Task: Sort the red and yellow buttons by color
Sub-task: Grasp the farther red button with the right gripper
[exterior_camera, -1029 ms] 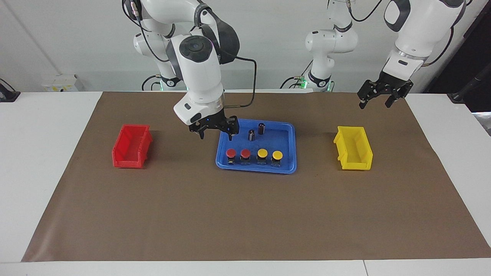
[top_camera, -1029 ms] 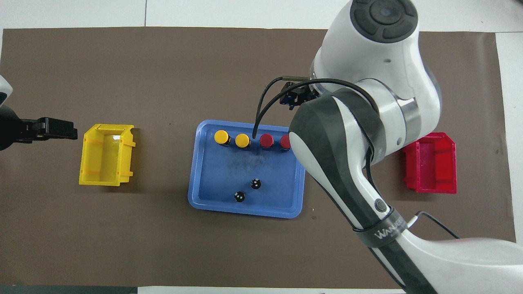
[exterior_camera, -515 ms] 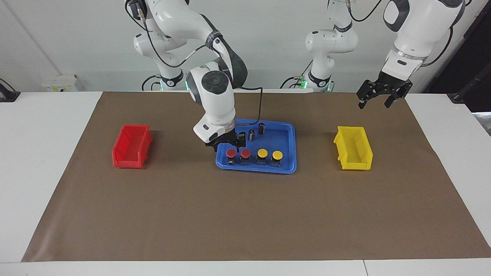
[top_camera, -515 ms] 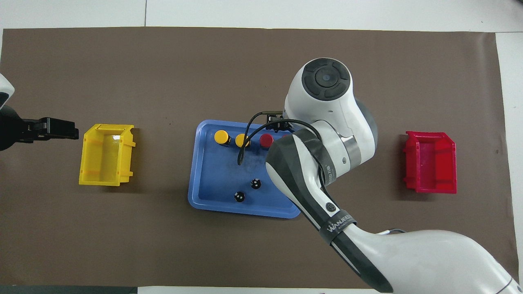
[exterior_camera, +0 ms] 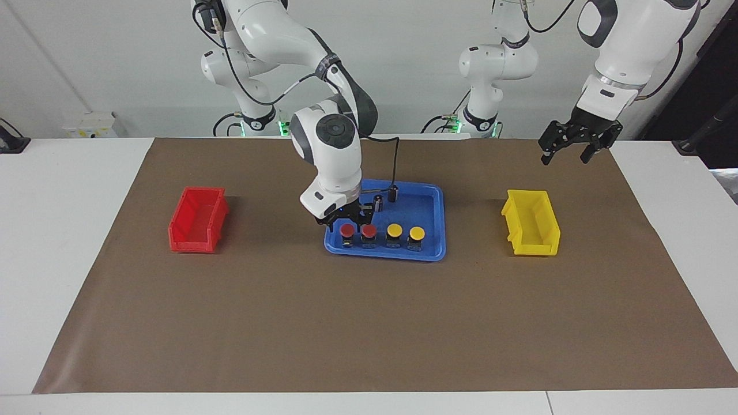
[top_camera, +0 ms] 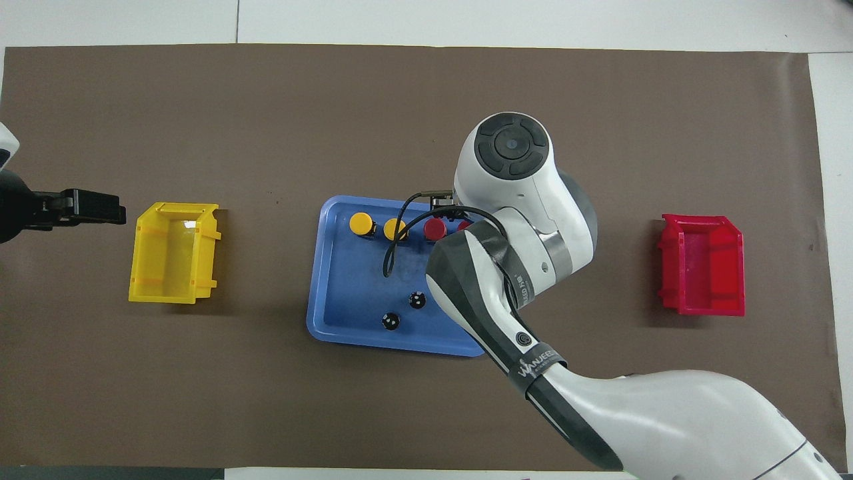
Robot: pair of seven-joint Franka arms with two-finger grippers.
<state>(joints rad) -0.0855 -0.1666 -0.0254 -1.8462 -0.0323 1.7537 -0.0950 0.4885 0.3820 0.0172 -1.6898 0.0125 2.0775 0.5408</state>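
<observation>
Four buttons stand in a row in the blue tray (exterior_camera: 429, 210), along its edge farther from the robots. Two red buttons (exterior_camera: 347, 230) (exterior_camera: 369, 231) are toward the right arm's end, and two yellow buttons (exterior_camera: 394, 230) (exterior_camera: 417, 233) are toward the left arm's end. My right gripper (exterior_camera: 346, 221) is low over the end red button, still a little above its cap. In the overhead view the right arm covers most of that button (top_camera: 464, 225); the other red one (top_camera: 435, 229) and both yellow ones (top_camera: 362, 223) (top_camera: 394, 229) show. My left gripper (exterior_camera: 565, 154) waits open in the air over the mat, beside the yellow bin.
A red bin (exterior_camera: 199, 219) sits toward the right arm's end of the brown mat and a yellow bin (exterior_camera: 530, 222) toward the left arm's end. Two small dark cylinders (exterior_camera: 378, 203) (exterior_camera: 392, 193) stand in the tray nearer to the robots than the buttons.
The right gripper has come down from above the tray's corner toward the end red button and has narrowed. The left arm has barely moved.
</observation>
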